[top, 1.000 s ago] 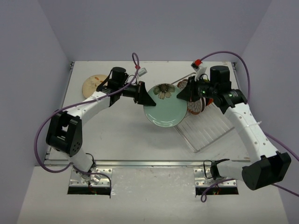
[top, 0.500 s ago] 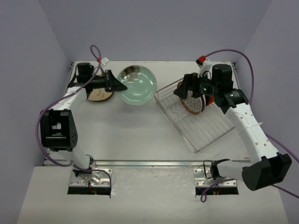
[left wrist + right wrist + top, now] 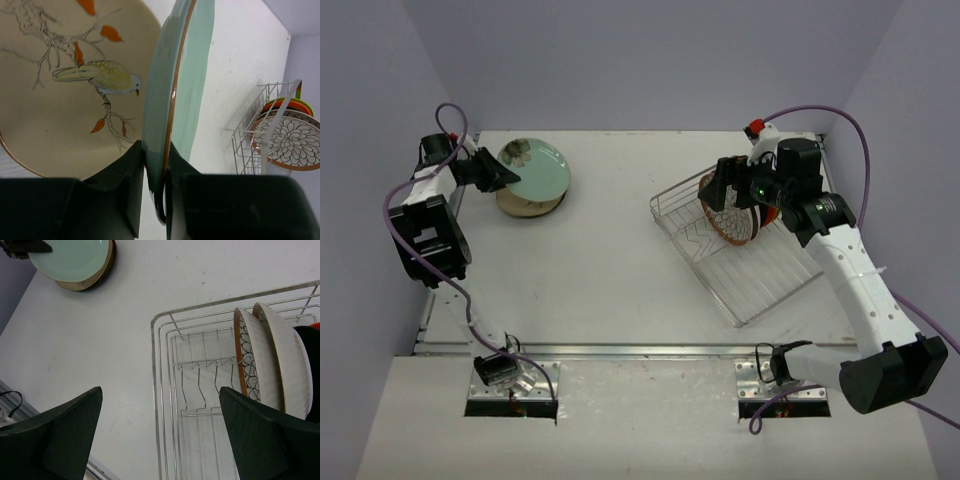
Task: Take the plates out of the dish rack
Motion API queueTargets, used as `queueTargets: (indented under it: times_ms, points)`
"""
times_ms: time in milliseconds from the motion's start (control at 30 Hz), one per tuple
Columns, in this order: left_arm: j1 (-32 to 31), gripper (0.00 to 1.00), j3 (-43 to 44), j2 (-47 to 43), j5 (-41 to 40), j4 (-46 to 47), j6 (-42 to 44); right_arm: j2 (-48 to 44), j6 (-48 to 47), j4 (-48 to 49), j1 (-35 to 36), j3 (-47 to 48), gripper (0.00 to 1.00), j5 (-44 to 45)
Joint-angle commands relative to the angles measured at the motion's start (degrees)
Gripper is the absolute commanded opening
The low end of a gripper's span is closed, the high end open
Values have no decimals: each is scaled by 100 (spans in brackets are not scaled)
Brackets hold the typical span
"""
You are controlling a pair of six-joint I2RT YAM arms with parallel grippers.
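- The pale green plate [image 3: 536, 168] hangs tilted at the far left of the surface [image 3: 610, 290]. It is over the bird-painted plate [image 3: 527, 204], which lies flat there. No view shows whether the two touch.
- The left jaws are clenched on the pale green plate's rim, one on each face.
- The other plates stand on edge at the far end of the dish rack [image 3: 760, 285], on the right side of the surface. A line-patterned plate [image 3: 246, 365] is in front, a cream plate [image 3: 277, 365] is just behind it, and then comes a black plate [image 3: 311, 352].
- The right jaws are released and spread wide. They hover over the rack and touch nothing.
- Your progress, as I judge it: one plate is unloaded and a second is at the stack but not let go. About five are left in the rack, so you are under halfway.
- The top view gives you the layout, with stack and rack well apart. It merges the racked plates into one cluster, partly hidden by the right arm.
- The right wrist view separates those plates and shows the zigzag dividers in front of them.
- Only the left wrist view shows the grip edge-on and the bird painting. It also shows orange and lime green rims [image 3: 287, 103] peeking out behind the line-patterned plate.
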Motion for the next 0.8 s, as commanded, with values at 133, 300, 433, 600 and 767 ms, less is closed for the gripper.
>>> queueTargets:
  times_ms: [133, 300, 433, 600, 767]
  points:
    - [181, 0, 307, 329, 547, 341, -362, -124, -155, 81, -29, 0, 99, 94]
    - [346, 0, 96, 405, 687, 585, -555, -78, -153, 51, -29, 9, 99, 53]
    - [530, 0, -29, 518, 829, 855, -734, -43, -151, 28, -29, 33, 99, -1]
    - [599, 1, 95, 704, 855, 640, -579, 10, -144, -16, -25, 114, 99, -62]
    - [607, 1, 34, 736, 857, 562, -437, 59, -130, -40, -29, 166, 99, -112]
